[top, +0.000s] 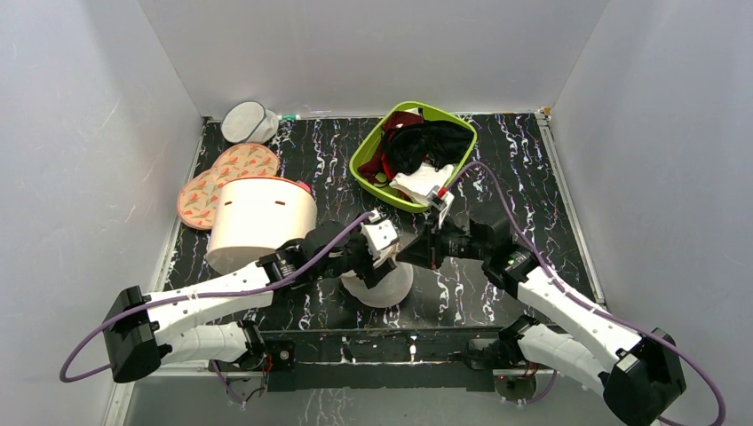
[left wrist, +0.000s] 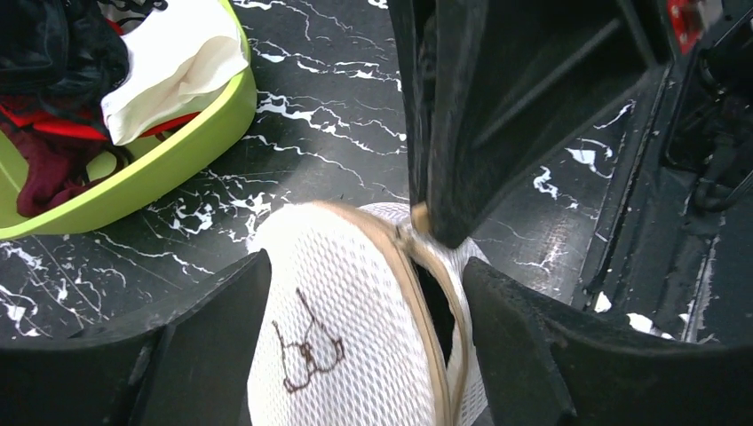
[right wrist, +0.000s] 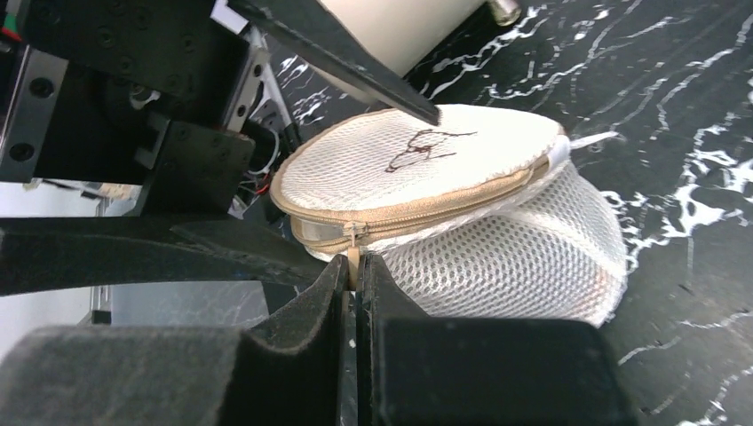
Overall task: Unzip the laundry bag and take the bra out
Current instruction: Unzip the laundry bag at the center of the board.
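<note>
The laundry bag (left wrist: 346,319) is a small off-white mesh dome with a tan zip, held up above the dark marbled table in front of the arms' bases (top: 384,288). My left gripper (left wrist: 364,342) is open, with one finger on each side of the bag. My right gripper (right wrist: 355,266) is shut on the tan zip pull (right wrist: 353,257) at the bag's rim. The zip is open over a short stretch, and only darkness shows through the gap (left wrist: 437,306). The bra is hidden. In the top view the two grippers meet over the bag, left (top: 384,259) and right (top: 423,253).
A large cream cylinder with a red rim (top: 262,217) lies just behind the left arm. A green basket (top: 371,149) behind the bag holds black, dark red and white cloth. A greyer mesh pouch (top: 249,122) and patterned pads (top: 222,182) lie at the back left.
</note>
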{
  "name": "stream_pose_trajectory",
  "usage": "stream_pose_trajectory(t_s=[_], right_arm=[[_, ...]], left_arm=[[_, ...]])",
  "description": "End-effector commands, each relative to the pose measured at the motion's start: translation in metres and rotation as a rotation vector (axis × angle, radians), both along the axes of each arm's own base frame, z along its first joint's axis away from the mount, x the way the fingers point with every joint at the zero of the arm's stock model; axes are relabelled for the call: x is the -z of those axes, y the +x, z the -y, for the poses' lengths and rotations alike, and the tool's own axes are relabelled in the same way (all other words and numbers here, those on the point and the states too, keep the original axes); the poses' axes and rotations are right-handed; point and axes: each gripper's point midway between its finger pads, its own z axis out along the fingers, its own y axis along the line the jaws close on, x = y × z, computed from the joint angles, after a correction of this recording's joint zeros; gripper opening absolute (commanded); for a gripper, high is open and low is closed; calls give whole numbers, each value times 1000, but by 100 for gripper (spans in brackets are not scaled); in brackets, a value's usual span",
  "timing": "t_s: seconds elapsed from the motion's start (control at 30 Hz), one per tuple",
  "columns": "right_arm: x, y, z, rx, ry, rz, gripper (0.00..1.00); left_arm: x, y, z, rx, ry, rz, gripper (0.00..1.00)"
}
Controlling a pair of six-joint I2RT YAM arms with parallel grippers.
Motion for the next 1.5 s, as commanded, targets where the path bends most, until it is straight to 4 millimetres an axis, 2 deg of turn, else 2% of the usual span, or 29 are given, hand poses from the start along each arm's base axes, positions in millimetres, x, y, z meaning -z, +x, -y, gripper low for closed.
stream_pose_trajectory(t_s=[0.0,0.2,0.37,0.47,0.53,0.57,0.63,0.67,0.8,0.87,0.9,0.97,1.1,1.17,1.3,1.47], right_arm=[[-39,-1,-18,-36,71,125,0],[-38,1,-19,-18,44,133,0],[-38,8,-15,26,34,148,0],[-32,12,-12,54,6,148,0],[-23,25,0,173,-29,119,0],[-17,29,5,210,-45,104,0],[-2,40,19,265,-85,52,0],[0,43,25,280,-76,33,0],[-10,50,36,293,-61,60,0],[-30,45,32,246,-9,105,0],[-41,34,25,159,30,145,0],[-47,23,17,75,65,151,0],[-51,14,11,17,89,156,0],[-54,12,9,1,98,155,0],[-54,9,5,-17,104,154,0],[-51,3,-2,-55,107,145,0]], left_arm=[[-37,-2,7,15,-105,24,72],[-41,6,-1,-35,-102,56,38],[-39,7,-2,-41,-88,63,23],[-38,8,-3,-44,-79,63,14],[-38,12,-7,-67,-64,82,3],[-39,15,-9,-80,-60,95,0],[-42,16,-12,-91,-61,108,0],[-44,16,-14,-97,-67,113,0],[-45,17,-15,-99,-63,115,0],[-42,18,-15,-103,-55,119,0],[-40,18,-14,-100,-38,106,11],[-36,12,-9,-61,-28,82,38],[-39,-1,0,18,-63,51,64],[-46,-9,5,50,-104,23,71],[-52,-10,7,46,-153,1,73],[-47,10,-1,-45,-125,13,62]])
